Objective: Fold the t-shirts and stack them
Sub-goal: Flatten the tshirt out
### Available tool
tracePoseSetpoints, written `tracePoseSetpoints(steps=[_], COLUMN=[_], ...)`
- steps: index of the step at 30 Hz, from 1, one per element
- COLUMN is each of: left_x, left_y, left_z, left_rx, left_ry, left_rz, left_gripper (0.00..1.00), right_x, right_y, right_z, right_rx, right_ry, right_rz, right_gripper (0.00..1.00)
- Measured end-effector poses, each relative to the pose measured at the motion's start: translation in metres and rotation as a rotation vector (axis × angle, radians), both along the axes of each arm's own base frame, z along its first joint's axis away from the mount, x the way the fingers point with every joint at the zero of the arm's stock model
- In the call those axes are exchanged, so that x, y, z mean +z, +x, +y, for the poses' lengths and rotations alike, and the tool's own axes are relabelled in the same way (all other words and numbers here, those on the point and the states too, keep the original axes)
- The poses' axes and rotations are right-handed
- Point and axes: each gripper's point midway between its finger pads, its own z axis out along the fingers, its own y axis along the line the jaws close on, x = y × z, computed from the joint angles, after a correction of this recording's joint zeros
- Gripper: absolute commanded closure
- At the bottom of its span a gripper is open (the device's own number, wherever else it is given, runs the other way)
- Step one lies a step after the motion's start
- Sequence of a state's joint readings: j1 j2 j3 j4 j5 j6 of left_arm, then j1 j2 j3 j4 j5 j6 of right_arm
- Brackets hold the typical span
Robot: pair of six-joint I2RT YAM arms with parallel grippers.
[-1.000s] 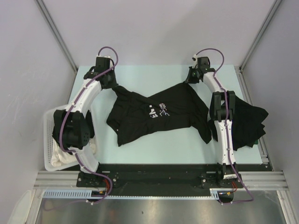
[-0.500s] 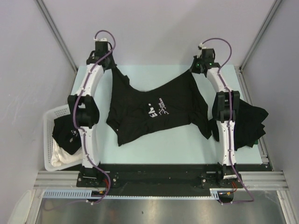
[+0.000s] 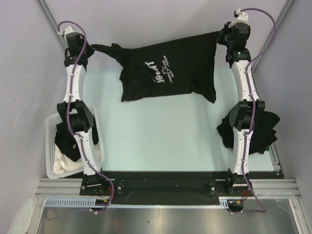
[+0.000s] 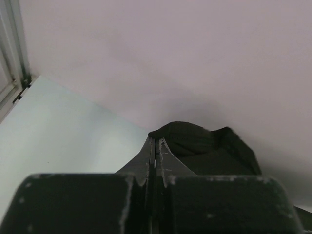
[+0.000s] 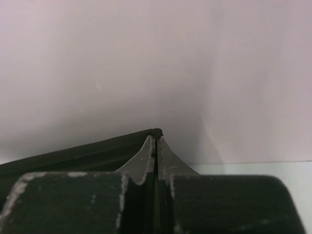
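A black t-shirt (image 3: 165, 68) with white lettering hangs stretched between my two grippers, lifted over the far edge of the table. My left gripper (image 3: 90, 47) is shut on its left corner, where bunched black fabric (image 4: 200, 144) shows past the closed tips (image 4: 156, 141). The right gripper (image 3: 220, 35) is shut on the shirt's right corner, and a taut black hem (image 5: 73, 155) runs left from its tips (image 5: 156, 138). More black t-shirts (image 3: 265, 129) lie heaped at the table's right edge, partly behind the right arm.
A white lattice basket (image 3: 50, 131) stands at the near left, holding a black garment (image 3: 62, 141) and a white cloth (image 3: 61, 165). The pale table (image 3: 161, 136) lies below the hanging shirt. Grey walls close in at the back and on both sides.
Both arms have stretched up and away from their bases. The shirt has come off the table and been pulled out wide between the grippers.
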State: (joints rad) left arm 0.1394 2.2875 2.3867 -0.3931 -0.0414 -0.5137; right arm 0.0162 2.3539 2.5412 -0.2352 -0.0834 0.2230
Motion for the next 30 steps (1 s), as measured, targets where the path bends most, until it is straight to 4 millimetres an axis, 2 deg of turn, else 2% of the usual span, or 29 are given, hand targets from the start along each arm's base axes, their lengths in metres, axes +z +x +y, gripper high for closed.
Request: tracePoseSetpoints(steps=[3, 5, 8, 11, 14, 17, 19, 21, 23, 26, 28, 30], left_x=[0.025, 0.045, 0.077, 0.114, 0.157, 0.180, 0.179, 0.168, 0.148, 0.111, 0.086, 0.061], left_y=[-0.005, -0.017, -0.052, -0.099, -0.135, -0.148, -0.143, -0.125, -0.101, -0.056, -0.026, -0.004], left_z=[0.000, -0.005, -0.014, -0.017, -0.002, 0.021, 0.022, 0.014, 0.002, -0.017, -0.033, -0.048], left_rx=[-0.027, -0.049, -0.076, -0.080, -0.059, -0.021, -0.029, -0.061, -0.094, -0.147, -0.184, -0.220], left_ry=[-0.033, -0.035, -0.014, 0.023, 0.031, 0.017, -0.012, -0.045, -0.082, -0.140, -0.191, -0.242], left_rz=[-0.057, -0.080, -0.098, -0.129, -0.208, -0.271, -0.278, -0.266, -0.237, -0.185, -0.158, -0.137], left_gripper=[1.00, 1.00, 1.00, 1.00, 1.00, 1.00, 1.00, 1.00, 1.00, 1.00, 1.00, 1.00], right_x=[0.021, 0.030, 0.035, 0.041, 0.067, 0.099, 0.111, 0.121, 0.118, 0.090, 0.059, 0.021], right_y=[-0.008, -0.017, -0.037, -0.066, -0.084, -0.089, -0.089, -0.082, -0.071, -0.047, -0.026, -0.009], right_z=[0.003, 0.005, 0.004, 0.001, -0.007, -0.020, -0.024, -0.025, -0.023, -0.022, -0.021, -0.019], right_rx=[0.010, 0.016, 0.014, 0.002, -0.011, -0.027, -0.031, -0.032, -0.026, -0.021, -0.016, -0.011], right_ry=[0.014, 0.015, 0.012, -0.001, -0.014, -0.004, 0.009, 0.025, 0.044, 0.082, 0.110, 0.139], right_rz=[-0.031, -0.027, 0.012, 0.043, 0.012, -0.061, -0.088, -0.124, -0.133, -0.101, -0.057, 0.005], right_gripper=[1.00, 1.00, 1.00, 1.00, 1.00, 1.00, 1.00, 1.00, 1.00, 1.00, 1.00, 1.00])
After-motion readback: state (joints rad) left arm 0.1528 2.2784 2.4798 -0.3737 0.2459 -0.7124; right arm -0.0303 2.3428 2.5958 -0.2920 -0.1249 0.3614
